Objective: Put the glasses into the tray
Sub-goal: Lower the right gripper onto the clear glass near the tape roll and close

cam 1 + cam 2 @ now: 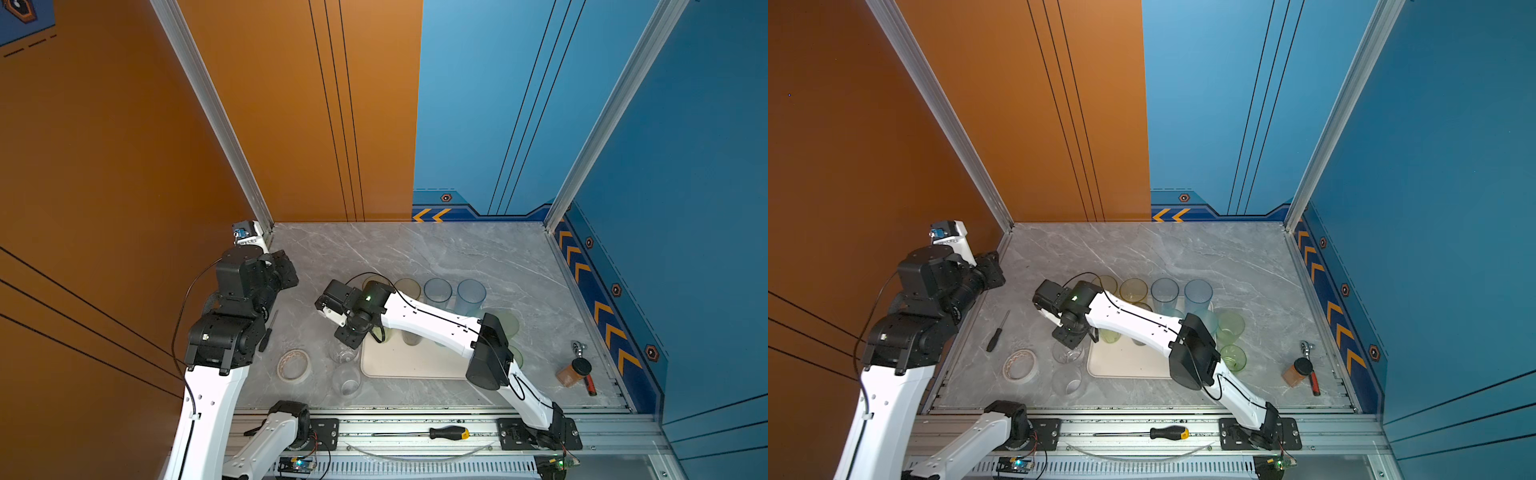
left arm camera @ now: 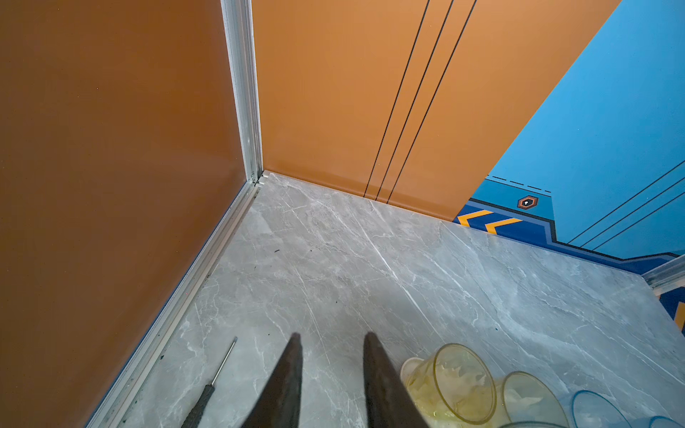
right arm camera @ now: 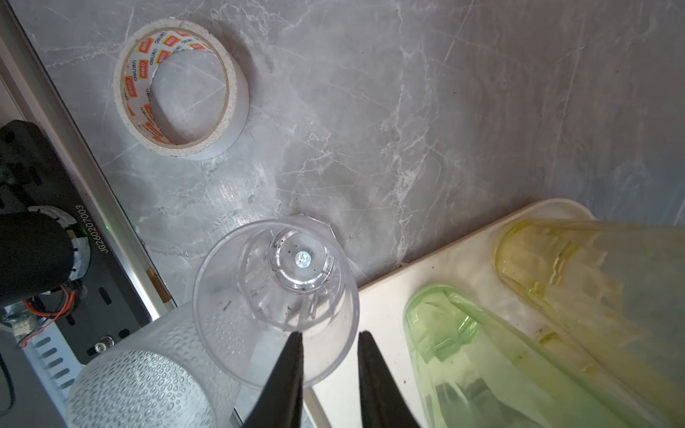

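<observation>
While your right gripper (image 3: pixel 330 333) hangs over the near left corner of the tray (image 1: pixel 409 368), its jaws stand apart with nothing pinched. From the wrist, one fingertip falls inside the rim of a smooth clear glass (image 3: pixel 276 304) and the other just outside it. That glass stands upright on the table (image 1: pixel 415 253), just beside the tray's left edge. A dimpled clear glass (image 1: pixel 346 382) stands nearer to you, also outside the tray, with the tape roll (image 1: pixel 294 365) to their left. In the tray, a tall green glass (image 3: pixel 482 352) and a yellowish glass (image 3: pixel 593 278) stand side by side. Farther back, yellow glasses (image 1: pixel 1133 289) and blue glasses (image 1: pixel 1198 293) line its far edge. Your left gripper (image 2: pixel 331 335) is spread and empty above bare table, towards the far left corner.
</observation>
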